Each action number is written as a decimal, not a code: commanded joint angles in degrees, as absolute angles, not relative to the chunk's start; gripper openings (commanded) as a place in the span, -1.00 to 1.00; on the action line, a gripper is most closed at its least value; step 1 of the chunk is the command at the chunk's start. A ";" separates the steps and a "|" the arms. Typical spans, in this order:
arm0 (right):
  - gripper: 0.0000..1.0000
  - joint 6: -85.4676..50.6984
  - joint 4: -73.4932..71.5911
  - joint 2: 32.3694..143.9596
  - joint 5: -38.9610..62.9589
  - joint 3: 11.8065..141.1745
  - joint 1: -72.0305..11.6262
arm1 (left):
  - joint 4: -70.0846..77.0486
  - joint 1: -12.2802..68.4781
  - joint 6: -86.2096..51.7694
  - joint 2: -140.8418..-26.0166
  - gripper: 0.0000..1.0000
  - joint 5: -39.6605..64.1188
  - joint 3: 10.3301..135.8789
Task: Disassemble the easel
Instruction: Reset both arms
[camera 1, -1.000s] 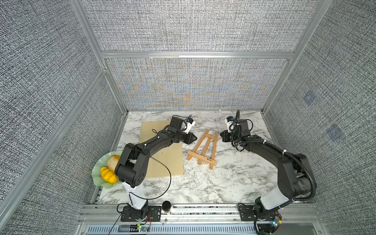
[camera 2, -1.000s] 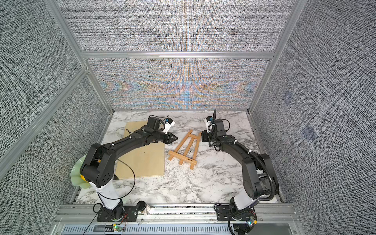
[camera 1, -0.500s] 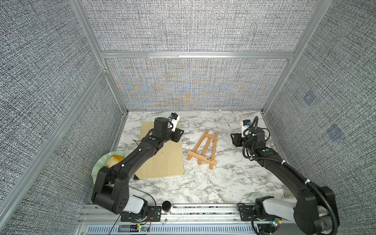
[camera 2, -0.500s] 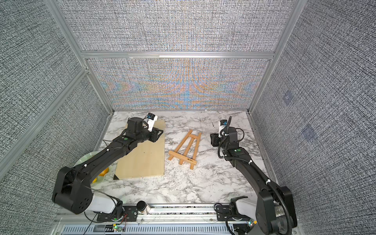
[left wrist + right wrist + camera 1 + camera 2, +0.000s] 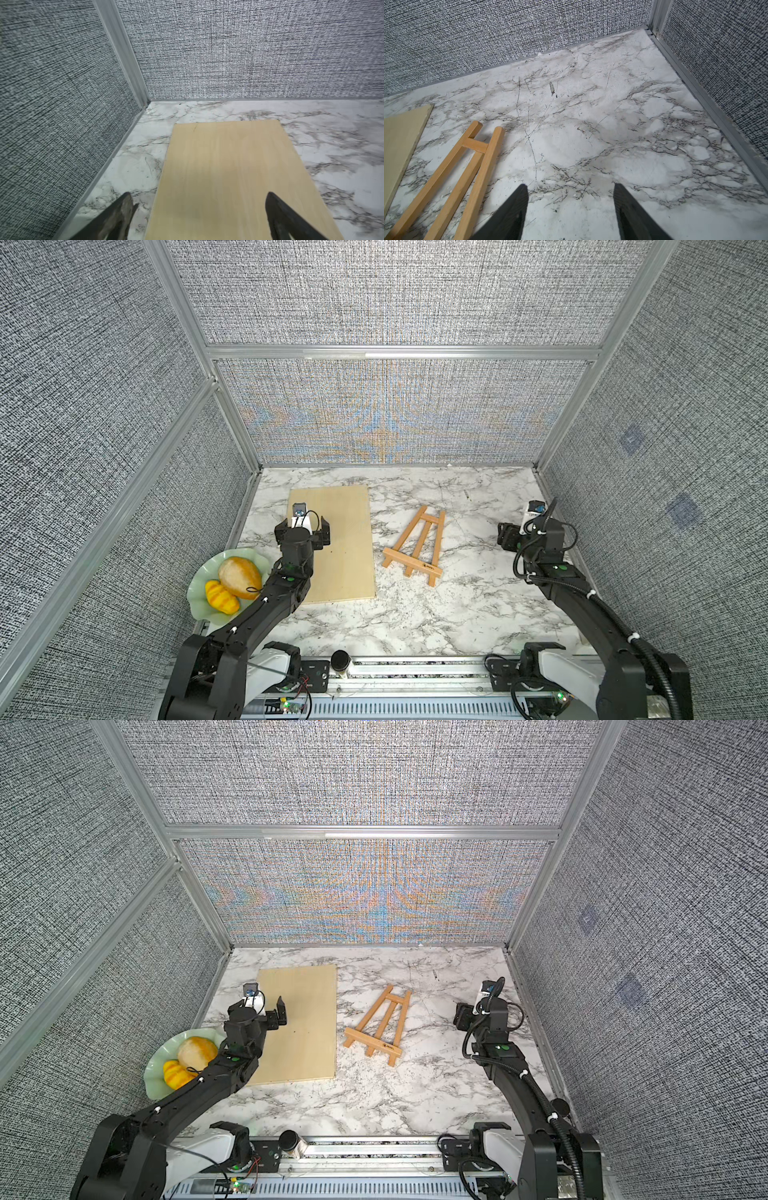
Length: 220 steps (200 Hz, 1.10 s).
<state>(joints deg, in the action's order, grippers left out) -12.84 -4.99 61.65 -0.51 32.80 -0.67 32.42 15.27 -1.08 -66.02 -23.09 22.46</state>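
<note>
My left gripper (image 5: 198, 196) hangs with its two dark, pointed fingers spread wide over the pale, smooth plywood board (image 5: 224, 176), nothing between them. My right gripper (image 5: 571, 186) stands parted and empty above the bare marble-patterned table (image 5: 591, 135). The easel (image 5: 413, 547), a small orange-tan wooden A-frame of square-edged sticks, lies flat on the white, grey-veined tabletop between my two arms, near the board's right edge but apart from it, touched by neither gripper. In both top views its narrow top points toward the back wall and its ledge bar, with a small dark logo, toward the front rail. The right wrist view shows its slanted legs, centre strut and short upper crossbar, smooth and fine-grained. A scalloped pale green dish (image 5: 199, 597) holding two rounded yellow-orange pieces (image 5: 232, 585) sits at the table's left edge, beside my left arm. Coarse grey woven fabric lines the walls (image 5: 374, 302), framed in aluminium
</note>
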 commanded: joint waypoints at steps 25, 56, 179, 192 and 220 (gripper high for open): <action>0.36 -11.57 -13.91 62.47 -4.08 29.33 -0.03 | 62.63 13.33 5.17 -74.29 0.98 -30.35 12.47; 0.37 -9.46 -32.07 64.27 -7.86 20.76 0.08 | 83.63 12.35 6.74 -85.62 0.92 -28.52 7.11; 0.37 -2.67 -57.20 77.28 -10.29 13.45 0.13 | 91.51 8.35 5.19 -89.62 0.89 -16.36 3.60; 0.38 -2.23 -61.70 79.69 -10.21 12.54 0.25 | 91.74 8.29 5.20 -89.88 0.89 -16.34 3.69; 0.39 -2.48 -71.08 87.24 -8.44 11.28 0.96 | 91.64 8.26 5.18 -89.78 0.89 -16.26 3.69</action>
<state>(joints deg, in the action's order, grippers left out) -3.01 -59.61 82.78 -9.96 11.99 0.60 90.28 8.43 5.52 -89.82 -17.37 3.51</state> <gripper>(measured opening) 0.692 0.946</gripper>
